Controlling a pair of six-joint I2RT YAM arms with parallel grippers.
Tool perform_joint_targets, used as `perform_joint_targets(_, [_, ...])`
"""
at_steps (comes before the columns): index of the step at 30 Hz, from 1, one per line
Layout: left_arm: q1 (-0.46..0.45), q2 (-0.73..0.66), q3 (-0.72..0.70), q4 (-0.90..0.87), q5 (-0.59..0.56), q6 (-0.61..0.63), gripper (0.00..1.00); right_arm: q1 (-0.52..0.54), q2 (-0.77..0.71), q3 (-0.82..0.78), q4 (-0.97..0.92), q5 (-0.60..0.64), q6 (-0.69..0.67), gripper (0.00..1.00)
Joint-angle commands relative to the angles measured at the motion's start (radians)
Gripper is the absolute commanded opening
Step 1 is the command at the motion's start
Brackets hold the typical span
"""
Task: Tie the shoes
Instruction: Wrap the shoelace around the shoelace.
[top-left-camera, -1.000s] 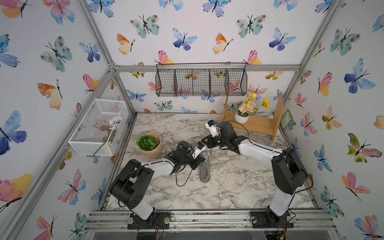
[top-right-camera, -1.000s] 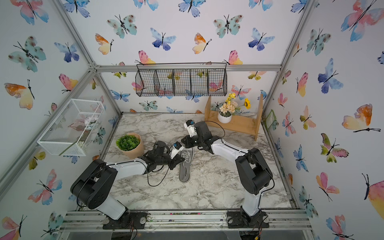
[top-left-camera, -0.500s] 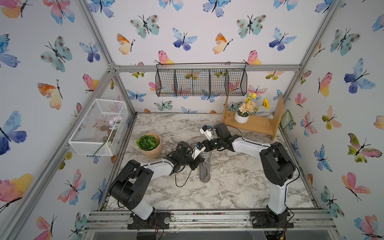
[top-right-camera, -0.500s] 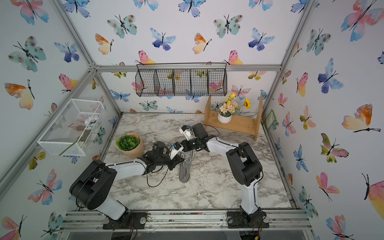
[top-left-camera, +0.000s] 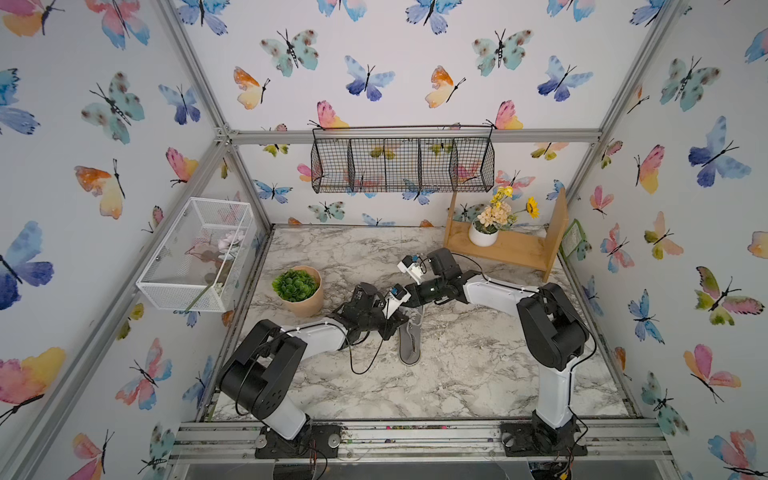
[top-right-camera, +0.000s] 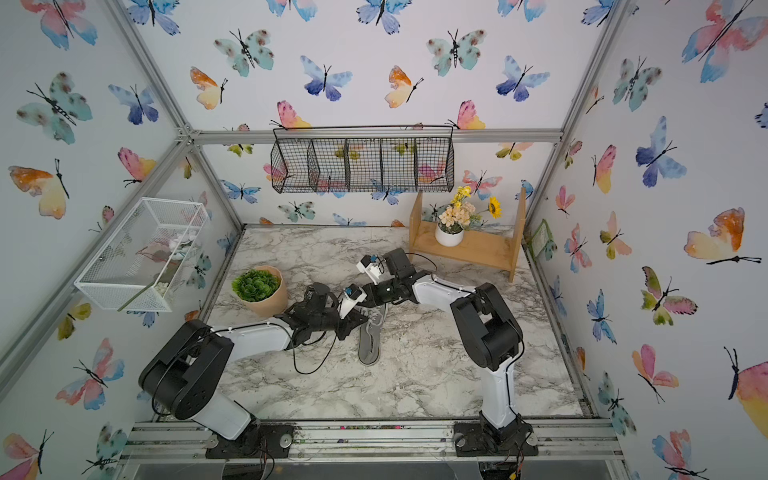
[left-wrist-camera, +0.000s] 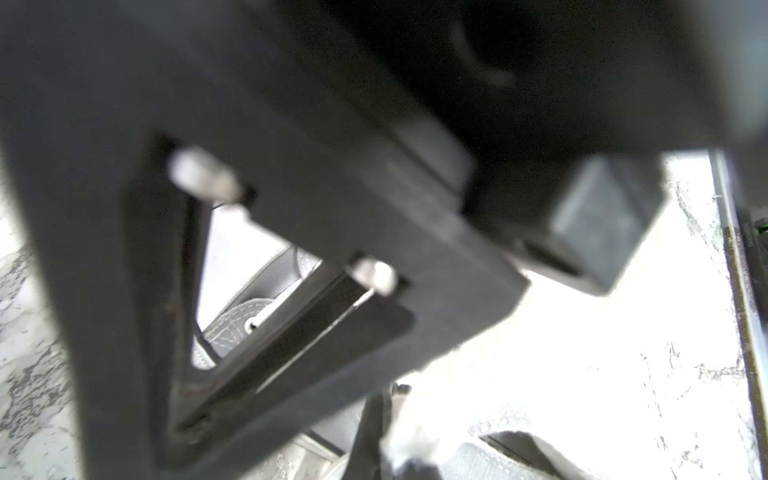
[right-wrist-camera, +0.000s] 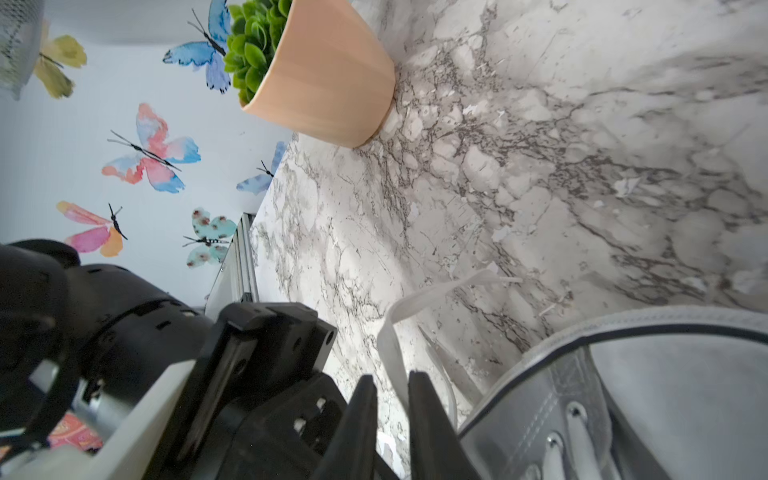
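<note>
A single grey canvas low-top sneaker (top-left-camera: 409, 345) with a white sole edge is recorded lying on the grey-veined white marble surface (top-left-camera: 478, 374), near its centre. In both top views its long axis is set along the 12-to-6 line, the laced part toward 12 o'clock (top-right-camera: 370, 345). The left claw (top-left-camera: 400, 322) is found against the sneaker's 9 o'clock flank at the laced end. Its jaws are together; whether any lace is pinched cannot be told, the left wrist view being blurred and largely blocked by a dark body. The right claw (right-wrist-camera: 391, 374) is positioned at the sneaker's 12 o'clock end, reaching in from 2 o'clock. Its black pointed fingers (right-wrist-camera: 424, 415) are slightly apart, and bare surface is seen in the gap. A white flat lace (right-wrist-camera: 415, 299) is laid in a loose loop on the surface, one run of it reaching the fingertips. A peach-coloured round pot of green leaves (top-left-camera: 307, 301) is noted at 10 o'clock from the sneaker. A wooden shelf (top-left-camera: 507, 251) carrying a white vase of yellow flowers (top-left-camera: 482, 237) is noted at 1 o'clock.
</note>
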Motion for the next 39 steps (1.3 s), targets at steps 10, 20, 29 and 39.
perform_joint_targets(10, [0.006,-0.022,-0.009,0.014,0.031,-0.006,0.00,-0.034,-0.006,0.001,-0.033,-0.006,-0.009,0.35])
perform_joint_targets(20, [0.023,0.016,0.025,0.014,0.082,-0.064,0.00,-0.147,-0.156,-0.160,0.050,0.072,0.008,0.41])
perform_joint_targets(29, [0.026,0.048,0.055,-0.012,0.106,-0.089,0.00,-0.147,-0.351,-0.447,0.387,0.033,0.051,0.49])
perform_joint_targets(39, [0.026,0.046,0.058,-0.022,0.104,-0.092,0.00,-0.078,-0.420,-0.570,0.563,0.154,0.182,0.54])
